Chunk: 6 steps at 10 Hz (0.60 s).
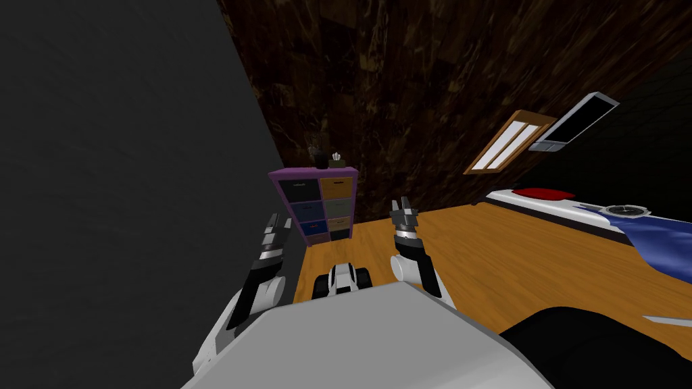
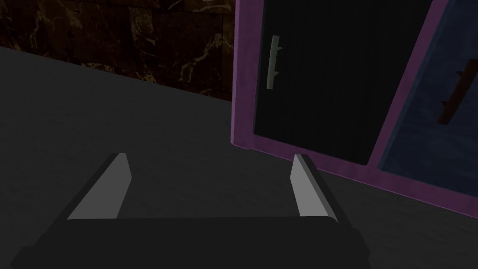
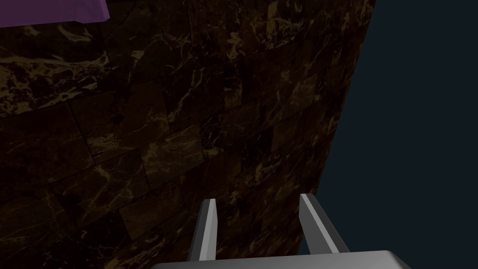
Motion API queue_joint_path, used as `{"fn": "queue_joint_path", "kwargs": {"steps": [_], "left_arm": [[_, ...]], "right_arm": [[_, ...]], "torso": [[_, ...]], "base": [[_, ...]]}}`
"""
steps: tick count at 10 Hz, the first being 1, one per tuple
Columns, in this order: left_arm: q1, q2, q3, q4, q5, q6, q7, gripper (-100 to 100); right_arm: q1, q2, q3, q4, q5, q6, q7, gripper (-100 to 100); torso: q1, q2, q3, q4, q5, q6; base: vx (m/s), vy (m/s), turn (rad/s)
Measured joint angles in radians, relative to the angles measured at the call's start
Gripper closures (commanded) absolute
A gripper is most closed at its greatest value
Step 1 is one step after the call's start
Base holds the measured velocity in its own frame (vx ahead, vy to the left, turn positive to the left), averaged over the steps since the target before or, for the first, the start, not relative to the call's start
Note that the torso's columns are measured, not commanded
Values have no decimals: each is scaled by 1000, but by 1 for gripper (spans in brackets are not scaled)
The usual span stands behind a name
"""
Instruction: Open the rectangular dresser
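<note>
Purple-framed dresser (image 1: 316, 206) ahead on wooden floor (image 1: 513, 250), back against dark marbled wall (image 1: 405, 81), flank beside grey wall (image 1: 101, 169). Drawer fronts in two columns, mixed colours. Left gripper (image 2: 210, 161) pointed toward black drawer (image 2: 336, 79) with pale handle (image 2: 273, 62), not touching, jaws wide, holding nothing. Right gripper (image 3: 256, 201) facing marbled wall, jaws parted more narrowly, empty.

Left claw (image 1: 275, 221) spread wide, right claw (image 1: 404, 204) parted, both pointing forward
</note>
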Motion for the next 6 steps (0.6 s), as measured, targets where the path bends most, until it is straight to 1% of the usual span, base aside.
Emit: {"fn": "queue_joint_path", "kwargs": {"steps": [3,5,6], "left_arm": [[-24,4,2,81,-6,-22,-11,-100],[-29,4,-1,117,-11,-32,-18,-100],[-40,9,3,145,-11,-38,-20,-100]], "right_arm": [[0,0,0,0,0,0,0,0],[0,0,0,0,0,0,0,0],[0,0,0,0,0,0,0,0]], "torso": [[2,1,0,0,1,0],[2,1,0,0,1,0],[1,0,0,0,1,0]], "base": [[91,-101,-17],[84,-77,-17],[86,-80,-16]]}}
